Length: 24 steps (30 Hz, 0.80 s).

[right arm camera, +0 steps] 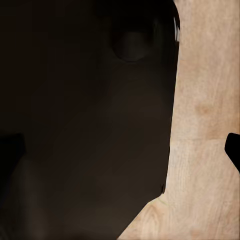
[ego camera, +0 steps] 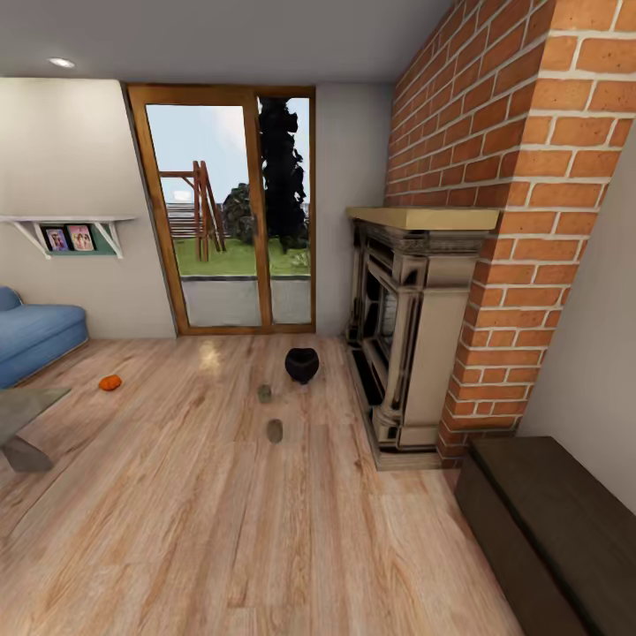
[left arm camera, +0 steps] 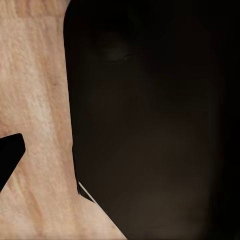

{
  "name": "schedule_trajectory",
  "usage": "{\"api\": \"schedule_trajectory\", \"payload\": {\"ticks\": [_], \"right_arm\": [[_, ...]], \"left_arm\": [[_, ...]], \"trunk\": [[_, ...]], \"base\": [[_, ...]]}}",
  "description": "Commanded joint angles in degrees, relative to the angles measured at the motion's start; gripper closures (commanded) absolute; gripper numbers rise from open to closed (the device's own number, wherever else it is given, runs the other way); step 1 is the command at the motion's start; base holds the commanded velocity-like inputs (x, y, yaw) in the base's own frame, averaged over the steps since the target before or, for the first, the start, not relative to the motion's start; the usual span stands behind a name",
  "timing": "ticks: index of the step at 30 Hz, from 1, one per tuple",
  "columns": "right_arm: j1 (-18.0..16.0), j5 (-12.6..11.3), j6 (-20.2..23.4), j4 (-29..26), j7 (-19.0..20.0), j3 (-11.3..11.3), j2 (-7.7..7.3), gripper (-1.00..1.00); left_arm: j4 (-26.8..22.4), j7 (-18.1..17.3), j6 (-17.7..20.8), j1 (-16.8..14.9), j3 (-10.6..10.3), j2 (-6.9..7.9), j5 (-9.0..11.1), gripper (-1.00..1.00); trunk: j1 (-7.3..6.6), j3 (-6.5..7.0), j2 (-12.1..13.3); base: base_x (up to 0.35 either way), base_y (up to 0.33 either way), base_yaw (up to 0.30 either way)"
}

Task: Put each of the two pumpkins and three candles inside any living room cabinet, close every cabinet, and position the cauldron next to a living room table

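An orange pumpkin (ego camera: pixel 109 382) lies on the wood floor at the left, near the sofa. Two grey-olive candles (ego camera: pixel 264 393) (ego camera: pixel 275 430) stand on the floor mid-room, one nearer me than the other. The black cauldron (ego camera: pixel 301 364) sits just beyond them, in front of the fireplace. The dark brown cabinet (ego camera: pixel 548 521) runs along the wall at the lower right, its fronts shut. My left gripper (left arm camera: pixel 120 155) and right gripper (right arm camera: pixel 120 150) hang over bare floor beside my dark body, with their fingertips far apart at the pictures' edges and nothing between them.
A glass table (ego camera: pixel 22 408) juts in at the left edge, with a blue sofa (ego camera: pixel 35 331) behind it. The stone fireplace (ego camera: pixel 411 336) and brick chimney (ego camera: pixel 521 221) stand on the right. Glass patio doors (ego camera: pixel 230 212) fill the far wall. Open floor lies ahead.
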Motion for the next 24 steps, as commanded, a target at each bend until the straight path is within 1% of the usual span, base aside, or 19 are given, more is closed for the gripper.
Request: {"api": "schedule_trajectory", "payload": {"ticks": [1,6,8,15,18,24], "right_arm": [[-0.3,0.2,-0.3,-0.3,-0.3,0.2,-0.25,-1.00],[-2.0,0.1,-1.5,-2.0,-0.3,0.1,-0.16,-1.00],[-2.6,-0.4,-2.2,-2.6,-0.3,0.0,-0.04,-1.00],[-4.9,-0.2,-4.4,-4.7,-0.3,0.2,0.17,-1.00],[-4.9,-0.2,-5.2,-4.7,-0.3,0.2,0.18,-1.00],[-4.9,-0.1,-5.2,-4.7,-0.3,0.2,0.18,-1.00]], "left_arm": [[-0.3,-0.1,-0.2,0.3,0.2,-0.27,0.2,-1.00],[-1.5,-0.1,-0.2,0.4,0.3,-0.20,0.3,-1.00],[-1.8,-0.1,-0.2,0.4,0.4,-0.18,0.3,-1.00],[-1.9,-0.1,-0.2,0.4,0.4,-0.17,0.3,-1.00],[-1.9,-0.1,-0.2,0.4,0.4,-0.17,0.3,-1.00],[-1.9,-0.1,-0.2,0.4,0.4,-0.17,0.3,-1.00]], "trunk": [[0.00,0.00,0.0],[0.00,0.00,0.0],[0.00,-0.12,0.0],[0.00,-0.69,0.0],[0.00,-0.95,0.0],[0.00,-1.45,0.0]], "base": [[0.000,0.000,0.000],[0.000,0.000,0.000],[0.000,0.000,0.087],[0.000,0.000,0.129],[0.000,0.000,0.134],[0.000,0.000,0.134]]}}
